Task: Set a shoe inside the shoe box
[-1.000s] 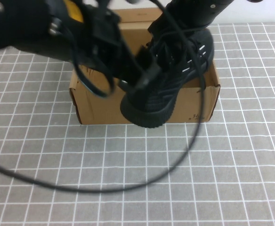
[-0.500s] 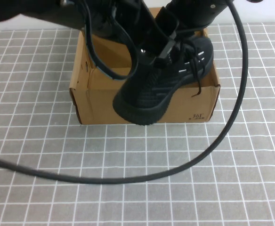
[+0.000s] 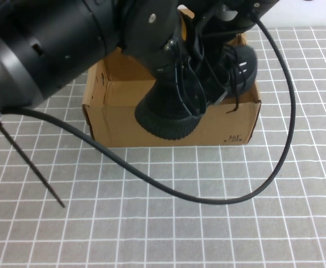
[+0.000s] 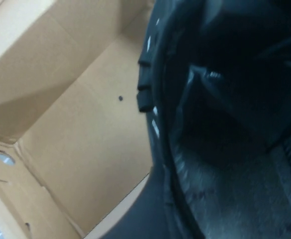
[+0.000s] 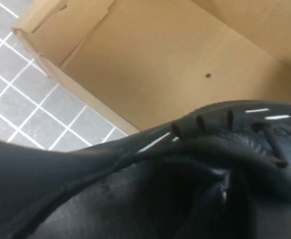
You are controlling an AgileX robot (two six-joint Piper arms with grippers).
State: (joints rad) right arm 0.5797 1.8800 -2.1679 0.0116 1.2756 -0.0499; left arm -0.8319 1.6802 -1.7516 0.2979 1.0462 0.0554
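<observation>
- Shoe: black, held tilted over the open shoe box, its heel hanging past the box's front wall.
- Left gripper: down at the shoe's opening above the box, jaws spread wide; whether they grip the shoe cannot be told.
- Right gripper: at the shoe's laced upper, jaws closed; what they pinch cannot be told.
- Cable: loops across the gridded table.
</observation>
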